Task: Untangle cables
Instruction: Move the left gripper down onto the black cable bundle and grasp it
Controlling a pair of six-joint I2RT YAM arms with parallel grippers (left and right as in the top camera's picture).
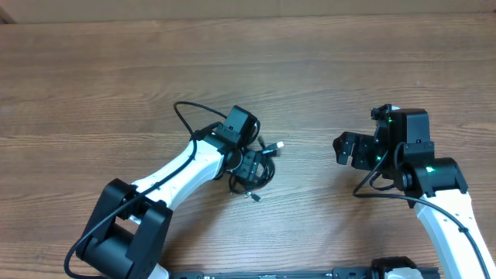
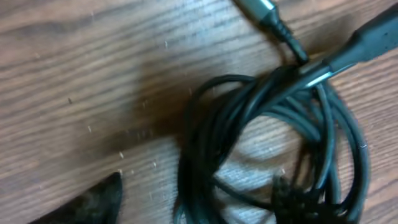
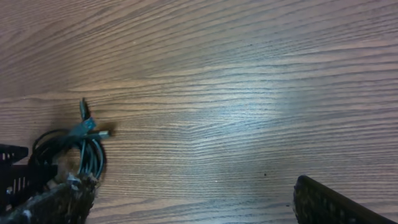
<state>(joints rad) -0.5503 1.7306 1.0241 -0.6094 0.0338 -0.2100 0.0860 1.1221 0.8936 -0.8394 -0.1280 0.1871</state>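
The cables (image 1: 266, 157) are thin black cords wound in a small coil at mid-table, with silver-tipped plugs sticking out at the upper right and below. My left gripper (image 1: 249, 167) is down over the coil. In the left wrist view the coil (image 2: 273, 118) fills the right half. The left gripper (image 2: 196, 202) straddles several strands, with one fingertip (image 2: 102, 199) clear on the wood and the other among the cords, jaws still apart. My right gripper (image 1: 346, 149) stands open to the coil's right, nothing between its fingers (image 3: 329, 202). The coil (image 3: 87, 146) shows at far left.
A thin black cord loop (image 1: 184, 115) arcs beside the left arm's wrist. The wooden table (image 1: 349, 70) stretches behind both arms. The right arm's base (image 1: 449, 217) stands at the front right and the left arm's base (image 1: 124, 232) at the front left.
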